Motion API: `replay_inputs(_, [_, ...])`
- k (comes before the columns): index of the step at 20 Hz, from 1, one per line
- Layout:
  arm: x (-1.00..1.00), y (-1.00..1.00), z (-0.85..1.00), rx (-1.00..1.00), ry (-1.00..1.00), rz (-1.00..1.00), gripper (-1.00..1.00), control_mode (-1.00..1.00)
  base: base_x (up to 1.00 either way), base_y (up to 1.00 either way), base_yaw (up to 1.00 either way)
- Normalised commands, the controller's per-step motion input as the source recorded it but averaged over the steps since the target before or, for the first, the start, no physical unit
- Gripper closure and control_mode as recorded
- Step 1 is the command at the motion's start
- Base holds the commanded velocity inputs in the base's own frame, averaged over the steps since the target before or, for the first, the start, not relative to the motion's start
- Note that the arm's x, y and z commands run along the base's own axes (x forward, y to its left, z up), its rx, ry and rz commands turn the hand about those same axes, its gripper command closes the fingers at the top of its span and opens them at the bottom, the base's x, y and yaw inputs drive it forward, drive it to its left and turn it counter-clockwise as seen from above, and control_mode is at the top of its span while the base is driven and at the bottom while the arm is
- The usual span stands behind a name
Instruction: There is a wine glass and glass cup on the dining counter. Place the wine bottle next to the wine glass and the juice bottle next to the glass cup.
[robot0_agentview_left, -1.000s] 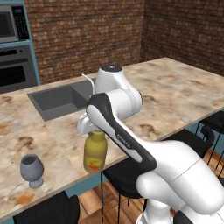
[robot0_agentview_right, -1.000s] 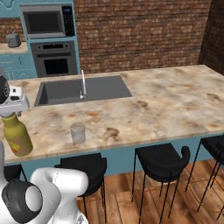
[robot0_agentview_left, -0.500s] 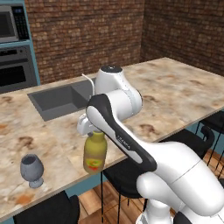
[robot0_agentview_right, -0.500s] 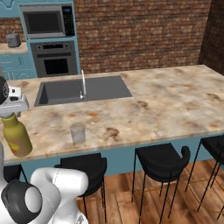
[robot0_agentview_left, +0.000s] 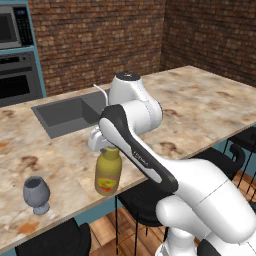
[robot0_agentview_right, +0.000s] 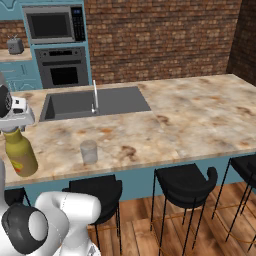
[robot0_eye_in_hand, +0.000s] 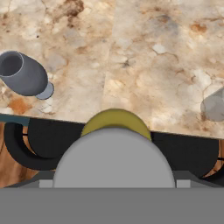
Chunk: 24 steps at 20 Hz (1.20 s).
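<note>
Juice bottle (robot0_agentview_left: 108, 172) had risen slightly this past second under my claw (robot0_agentview_left: 102, 145); grip I couldn't tell. Glass cup (robot0_agentview_right: 89, 151) waited well off.

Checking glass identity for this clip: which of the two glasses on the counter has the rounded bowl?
The wine glass, grey-blue and rounded, standing on a foot. The glass cup is a straight-sided tumbler.

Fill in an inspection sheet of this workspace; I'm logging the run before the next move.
Surface: dining counter, marbled top, inset sink with faucet.
Job's things: juice bottle upright near the front edge; wine glass to one side, glass cup to the other, both apart from it.
Clutter: nothing seen.
Gripper: gripper at the bottle's cap; jaws hidden.
Cables: nothing seen.
Surroundings: black stools, brick wall, microwave, oven.
</note>
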Motion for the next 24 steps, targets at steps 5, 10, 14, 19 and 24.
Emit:
replay_inputs(5, [0.33, -0.04, 0.21, 0.01, 0.01, 0.00, 1.00, -1.00, 0.00, 0.00, 0.00])
replay_inputs(10, [0.32, -0.09, 0.13, 0.05, 0.12, 0.00, 1.00, -1.00, 0.00, 0.00, 0.00])
replay_inputs(14, [0.20, -0.15, 0.03, 0.04, 0.13, 0.00, 1.00, -1.00, 0.00, 0.00, 0.00])
replay_inputs(19, [0.10, -0.15, 0.00, 0.14, 0.17, 0.00, 1.00, -1.00, 0.00, 0.00, 0.00])
replay_inputs(24, [0.08, -0.12, -0.01, 0.08, 0.13, 0.00, 1.00, -1.00, 0.00, 0.00, 0.00])
